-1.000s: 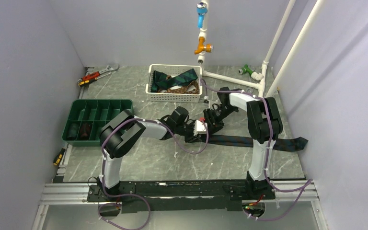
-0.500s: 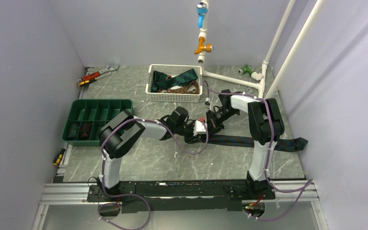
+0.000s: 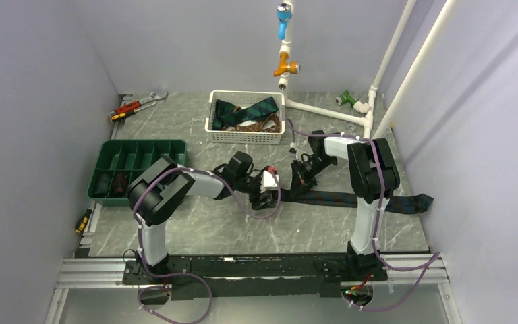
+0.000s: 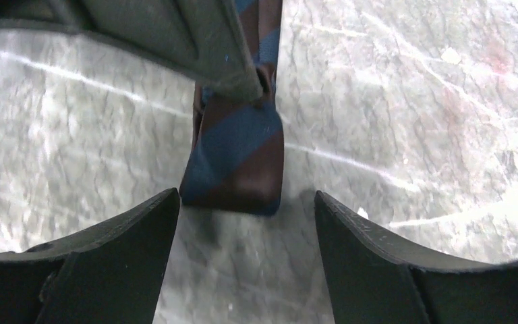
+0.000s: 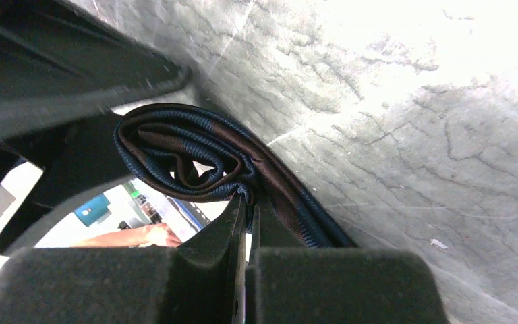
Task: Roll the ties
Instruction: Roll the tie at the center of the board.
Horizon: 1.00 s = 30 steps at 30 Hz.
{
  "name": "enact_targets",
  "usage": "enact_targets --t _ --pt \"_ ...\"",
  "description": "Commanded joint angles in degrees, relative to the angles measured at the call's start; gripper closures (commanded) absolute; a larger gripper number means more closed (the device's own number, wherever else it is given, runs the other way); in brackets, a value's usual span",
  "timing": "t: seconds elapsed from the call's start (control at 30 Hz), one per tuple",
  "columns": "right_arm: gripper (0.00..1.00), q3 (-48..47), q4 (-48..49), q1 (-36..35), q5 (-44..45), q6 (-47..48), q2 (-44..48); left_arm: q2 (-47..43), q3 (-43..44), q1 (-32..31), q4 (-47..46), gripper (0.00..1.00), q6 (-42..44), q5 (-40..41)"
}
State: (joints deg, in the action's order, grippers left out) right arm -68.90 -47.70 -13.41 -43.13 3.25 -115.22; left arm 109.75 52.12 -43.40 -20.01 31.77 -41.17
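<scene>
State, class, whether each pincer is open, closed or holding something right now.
Left pincer: open, gripping nothing.
Right pincer: closed on the rolled end of the striped tie.

Long narrow fabric tie, in front of the basket: broad diagonal stripes, navy blue and dark brown.
White plastic lattice basket: white, open grid.
Folded fabric tie, at the basket's back: dark green and navy stripes.
Crumpled fabric tie, at the basket's front: brown, pale pattern.
Rectangular plastic compartment tray, left of the basket: dark green.
Stone-look tabletop: grey-green, white veins.
</scene>
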Motion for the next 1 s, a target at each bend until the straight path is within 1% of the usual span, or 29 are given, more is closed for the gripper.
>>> enact_targets --t 0.0,0.2,0.4,0.47,0.57,0.7,0.73,0.77,0.83,0.87,0.9,0.93,0.97 --pt "1.0 0.84 2.79 -0.3 7.75 1.09 -2.66 -1.47 -5.6 2.68 -3.22 0.21 -3.77 0.15" --pt "1.0 -0.83 1.84 -0.3 9.4 1.33 -4.87 -2.14 -5.95 2.74 -8.82 0.24 -4.33 -0.36" --pt "1.0 -2.21 0.78 -0.3 10.9 1.62 -6.38 -0.12 -4.1 1.64 -12.32 0.23 -2.21 -1.57" --pt "1.0 -2.46 0.34 -0.26 11.47 1.82 -6.69 0.47 -3.41 1.41 -13.03 0.26 -1.91 -2.02" --pt "1.0 -2.87 -0.13 -0.3 11.61 2.17 -7.08 0.69 -2.91 0.87 -13.67 0.34 -1.71 -2.76" --pt "1.0 -3.28 -0.51 -0.26 11.41 2.77 -7.86 0.34 -2.83 -0.57 -16.86 0.44 -3.86 -2.53" --pt "1.0 -3.41 -0.63 -0.29 10.89 3.06 -8.1 0.48 -2.45 -0.95 -17.05 0.44 -4.45 -2.77" --pt "1.0 -3.61 -0.78 -0.31 10.46 3.51 -8.29 0.84 -1.81 -1.3 -16.83 0.39 -4.8 -3.24" --pt "1.0 -3.62 -0.98 -0.3 10.06 4.03 -8.28 2.02 0.08 -1.99 -15.59 0.24 -5.44 -3.1" --pt "1.0 -3.68 -1.1 -0.29 9.78 4.35 -8.2 2.9 0.69 -2.07 -16.15 0.18 -6.33 -2.83" --pt "1.0 -3.69 -1.17 -0.3 9.32 4.67 -8.04 3.78 1.65 -2.17 -16.26 0.13 -7.17 -2.89" --pt "1.0 -3.58 -1.12 -0.32 8.82 4.82 -7.7 4.82 3.14 -2.35 -14.25 0.1 -7.39 -2.68" --pt "1.0 -3.54 -1.05 -0.38 8.31 4.88 -7.35 5.87 5.61 -2.53 -11.64 0.1 -7.72 -2.05"
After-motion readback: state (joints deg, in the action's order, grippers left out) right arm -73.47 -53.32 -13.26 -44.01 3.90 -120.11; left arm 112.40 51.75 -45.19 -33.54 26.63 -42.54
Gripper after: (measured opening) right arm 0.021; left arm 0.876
